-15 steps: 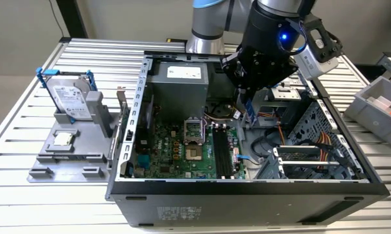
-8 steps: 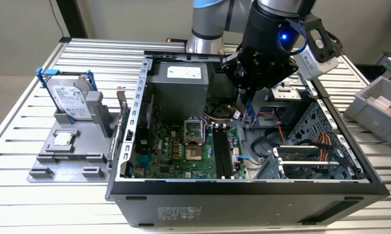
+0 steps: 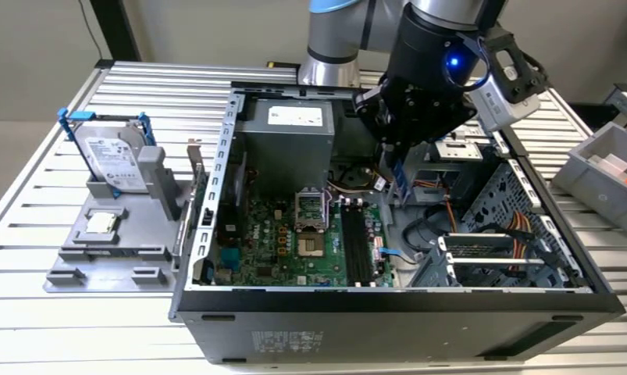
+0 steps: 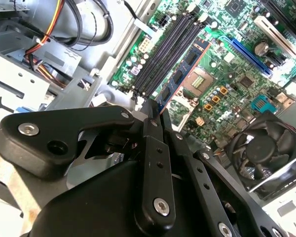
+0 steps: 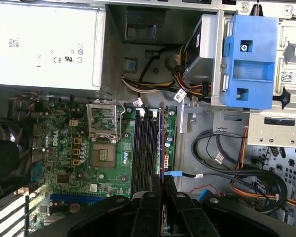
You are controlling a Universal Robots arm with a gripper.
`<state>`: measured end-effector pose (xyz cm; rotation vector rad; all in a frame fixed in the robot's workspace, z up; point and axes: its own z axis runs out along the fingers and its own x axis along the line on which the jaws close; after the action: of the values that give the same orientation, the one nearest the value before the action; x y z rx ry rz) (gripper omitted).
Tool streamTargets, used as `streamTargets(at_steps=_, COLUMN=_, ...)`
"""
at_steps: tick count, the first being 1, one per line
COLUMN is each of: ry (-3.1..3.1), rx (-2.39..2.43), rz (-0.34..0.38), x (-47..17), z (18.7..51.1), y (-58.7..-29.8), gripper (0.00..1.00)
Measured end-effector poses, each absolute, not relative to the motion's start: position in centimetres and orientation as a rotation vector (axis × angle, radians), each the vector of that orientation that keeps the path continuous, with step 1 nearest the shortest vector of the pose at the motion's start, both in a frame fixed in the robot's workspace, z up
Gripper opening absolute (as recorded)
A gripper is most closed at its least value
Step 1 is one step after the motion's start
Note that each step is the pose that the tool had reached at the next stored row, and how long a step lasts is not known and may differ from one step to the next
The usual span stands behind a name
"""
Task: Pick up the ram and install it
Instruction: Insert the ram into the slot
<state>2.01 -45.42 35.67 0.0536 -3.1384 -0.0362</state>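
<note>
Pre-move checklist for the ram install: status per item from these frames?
1. Grip: ok, gripper shut on the ram.
2. Slots free: ok, the black slots look empty.
3. Ram parallel to slots: ok in both wrist views.
4. Ram over one exact slot: cannot tell.
5. Slot latches open: cannot tell.
6. Ram seated: not ok, held above the motherboard in the exterior view.

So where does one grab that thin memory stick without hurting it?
By its upper long edge, pinching the two flat faces from above, much as the gripper holds the ram now. That leaves the contact edge free, facing the black slots.
</note>
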Motion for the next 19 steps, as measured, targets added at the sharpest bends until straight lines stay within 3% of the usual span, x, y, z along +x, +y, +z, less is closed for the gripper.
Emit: streamTargets(at_steps=19, ry=-3.139, rx=-0.008, rz=-0.038, x=2.03, z=34.61, y=-45.42, gripper=0.0)
